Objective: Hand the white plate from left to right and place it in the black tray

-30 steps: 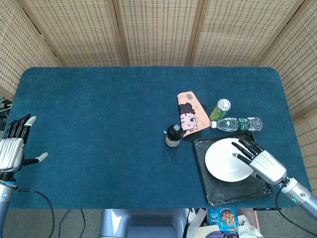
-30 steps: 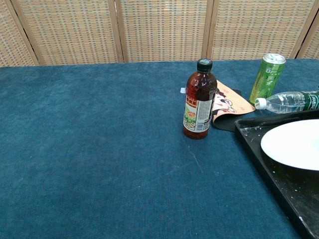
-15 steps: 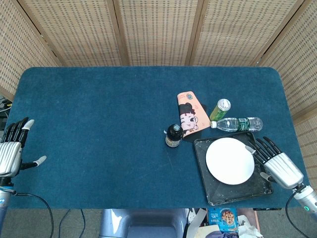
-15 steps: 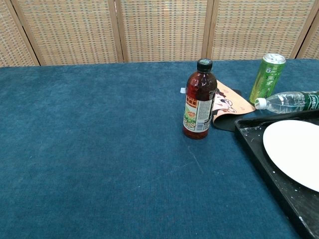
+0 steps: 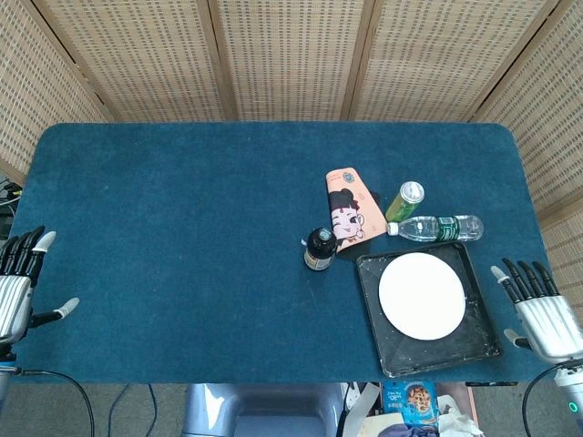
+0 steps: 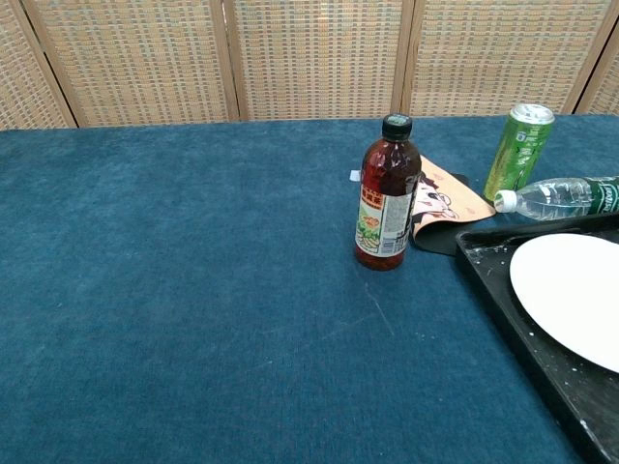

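I am seeing the round white plate (image 5: 422,296) lying flat in the black tray (image 5: 390,350), left of my right hand (image 5: 544,314), whose spread fingers (image 5: 519,276) are holding nothing.

I am seeing my left robot hand (image 5: 15,293) showing a ribbed silver back, black fingers and pale tips, with a black cable trailing below its wrist. My right robot hand (image 5: 544,319) is showing the same silver-and-black build, a green light glowing at its wrist.
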Robot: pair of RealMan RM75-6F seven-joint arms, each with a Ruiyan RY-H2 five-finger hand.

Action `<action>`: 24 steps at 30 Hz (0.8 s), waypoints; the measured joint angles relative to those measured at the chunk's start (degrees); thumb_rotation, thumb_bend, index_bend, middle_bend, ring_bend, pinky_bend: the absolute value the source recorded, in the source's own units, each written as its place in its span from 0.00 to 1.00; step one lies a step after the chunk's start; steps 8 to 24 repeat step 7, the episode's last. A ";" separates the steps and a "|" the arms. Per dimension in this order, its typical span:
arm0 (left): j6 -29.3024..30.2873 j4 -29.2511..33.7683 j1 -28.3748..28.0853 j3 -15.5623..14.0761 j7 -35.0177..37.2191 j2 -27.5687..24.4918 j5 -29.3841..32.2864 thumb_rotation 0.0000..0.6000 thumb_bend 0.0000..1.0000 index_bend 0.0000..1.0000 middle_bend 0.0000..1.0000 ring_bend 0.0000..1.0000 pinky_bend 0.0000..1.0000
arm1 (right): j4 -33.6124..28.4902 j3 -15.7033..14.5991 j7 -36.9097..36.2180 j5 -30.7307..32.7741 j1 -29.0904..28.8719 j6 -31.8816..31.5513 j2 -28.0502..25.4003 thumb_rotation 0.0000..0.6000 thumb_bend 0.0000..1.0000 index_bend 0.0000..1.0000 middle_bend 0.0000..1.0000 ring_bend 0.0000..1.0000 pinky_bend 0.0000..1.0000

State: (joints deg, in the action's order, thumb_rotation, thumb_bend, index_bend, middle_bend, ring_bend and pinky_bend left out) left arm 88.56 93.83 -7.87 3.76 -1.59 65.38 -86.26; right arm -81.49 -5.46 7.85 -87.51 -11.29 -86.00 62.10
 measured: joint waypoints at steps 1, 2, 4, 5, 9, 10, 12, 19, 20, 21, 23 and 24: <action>0.45 -0.11 0.28 -0.11 -0.82 0.38 -0.14 1.00 0.00 0.00 0.00 0.00 0.00 | -0.62 0.69 0.00 0.46 0.64 -0.86 0.35 1.00 0.00 0.00 0.00 0.00 0.00; 0.89 -0.16 0.60 -0.26 -1.55 0.78 -0.30 1.00 0.00 0.00 0.00 0.00 0.00 | -1.21 1.19 -0.09 0.91 1.26 -1.72 0.76 1.00 0.00 0.00 0.00 0.00 0.00; 1.56 -0.12 1.24 -0.72 -2.43 1.42 -0.86 1.00 0.00 0.00 0.00 0.00 0.00 | -2.61 2.31 -0.66 2.30 2.67 -3.31 1.96 1.00 0.00 0.00 0.00 0.00 0.00; 1.63 -0.07 1.33 -0.86 -2.55 1.47 -1.07 1.00 0.00 0.00 0.00 0.00 0.00 | -3.15 2.84 -1.07 2.92 3.23 -3.71 2.49 1.00 0.00 0.00 0.00 0.00 0.00; 1.69 0.10 1.49 -1.15 -2.79 1.52 -1.57 1.00 0.00 0.00 0.00 0.00 0.00 | -3.87 3.62 -2.29 3.89 4.04 -4.28 3.40 1.00 0.00 0.00 0.00 0.00 0.00; 1.69 0.10 1.49 -1.15 -2.79 1.52 -1.57 1.00 0.00 0.00 0.00 0.00 0.00 | -3.87 3.62 -2.29 3.89 4.04 -4.28 3.40 1.00 0.00 0.00 0.00 0.00 0.00; 1.69 0.10 1.49 -1.15 -2.79 1.52 -1.57 1.00 0.00 0.00 0.00 0.00 0.00 | -3.87 3.62 -2.29 3.89 4.04 -4.28 3.40 1.00 0.00 0.00 0.00 0.00 0.00; 1.69 0.10 1.49 -1.15 -2.79 1.52 -1.57 1.00 0.00 0.00 0.00 0.00 0.00 | -3.87 3.62 -2.29 3.89 4.04 -4.28 3.40 1.00 0.00 0.00 0.00 0.00 0.00; 1.69 0.10 1.49 -1.15 -2.79 1.52 -1.57 1.00 0.00 0.00 0.00 0.00 0.00 | -3.87 3.62 -2.29 3.89 4.04 -4.28 3.40 1.00 0.00 0.00 0.00 0.00 0.00; 1.69 0.10 1.49 -1.15 -2.79 1.52 -1.57 1.00 0.00 0.00 0.00 0.00 0.00 | -3.87 3.62 -2.29 3.89 4.04 -4.28 3.40 1.00 0.00 0.00 0.00 0.00 0.00; 1.69 0.10 1.49 -1.15 -2.79 1.52 -1.57 1.00 0.00 0.00 0.00 0.00 0.00 | -3.87 3.62 -2.29 3.89 4.04 -4.28 3.40 1.00 0.00 0.00 0.00 0.00 0.00; 1.69 0.10 1.49 -1.15 -2.79 1.52 -1.57 1.00 0.00 0.00 0.00 0.00 0.00 | -3.87 3.62 -2.29 3.89 4.04 -4.28 3.40 1.00 0.00 0.00 0.00 0.00 0.00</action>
